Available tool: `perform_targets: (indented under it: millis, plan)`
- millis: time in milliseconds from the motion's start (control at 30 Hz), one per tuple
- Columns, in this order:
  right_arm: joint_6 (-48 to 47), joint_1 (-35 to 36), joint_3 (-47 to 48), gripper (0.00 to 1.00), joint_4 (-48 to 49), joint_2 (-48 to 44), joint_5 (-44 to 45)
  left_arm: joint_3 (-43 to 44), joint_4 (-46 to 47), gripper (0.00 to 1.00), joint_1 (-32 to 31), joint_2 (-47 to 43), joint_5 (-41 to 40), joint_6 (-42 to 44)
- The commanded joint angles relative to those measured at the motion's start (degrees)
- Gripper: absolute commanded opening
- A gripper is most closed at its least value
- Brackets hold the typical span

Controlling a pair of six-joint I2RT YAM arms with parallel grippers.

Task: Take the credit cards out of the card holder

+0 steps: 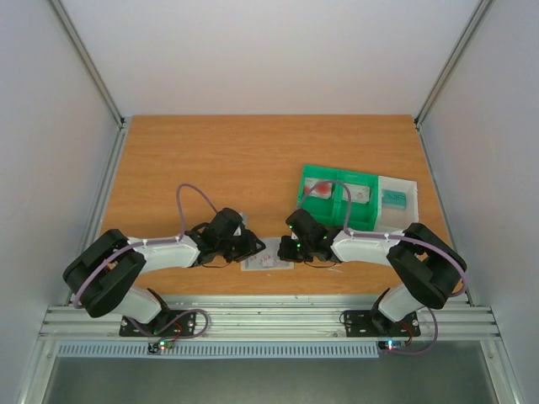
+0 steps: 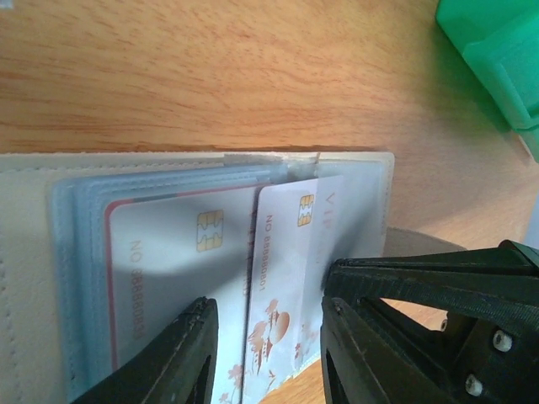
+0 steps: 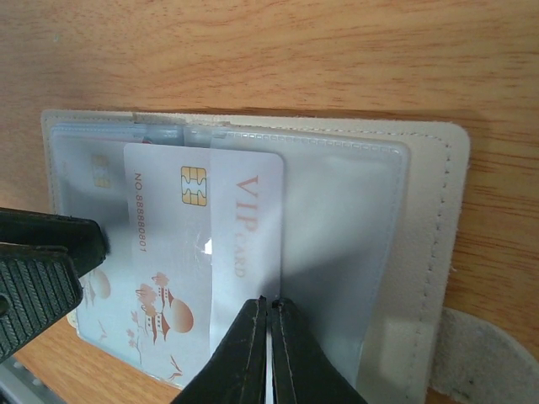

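Black fingers of the right gripper [image 3: 269,313] closest up, pinched tight on the near edge of a white card [image 3: 202,244]. Quick count: two grippers, one card holder [image 3: 438,219], two cards on show, meaning that white one plus a red-edged card [image 2: 160,269] tucked in the pocket beside it. White card partly out of its sleeve, long axis running straight away from the right fingertips, gold chip at the far end, glossy plastic with red drawings and VIP lettering. Left gripper [image 2: 268,345] part open, one finger either side of the same card, gripping nothing. Holder flat on the wooden table [image 3: 253,50] right under both grippers: cloudy blue-grey sleeves, cream stitched backing, rounded corners. One green tray [image 2: 497,59] further out past the right gripper.
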Motion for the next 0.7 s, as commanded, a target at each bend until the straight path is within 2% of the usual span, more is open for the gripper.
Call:
perform_targets:
  millis: [0, 400, 667]
  plan:
    - [0.22, 0.13, -2.03, 0.06, -2.31, 1.79, 0.62, -0.06, 1.88, 0.35, -0.14, 2.26, 0.00, 0.92]
    - [0.76, 0.13, -2.85, 0.06, -1.45, 1.28, 0.56, -0.12, 8.13, 0.35, -0.20, 6.03, 3.10, -2.10]
    - [0.47, -0.09, -3.61, 0.07, -1.23, 0.56, 1.46, 0.29, 10.52, 0.35, -0.17, 4.86, 5.60, -3.56]
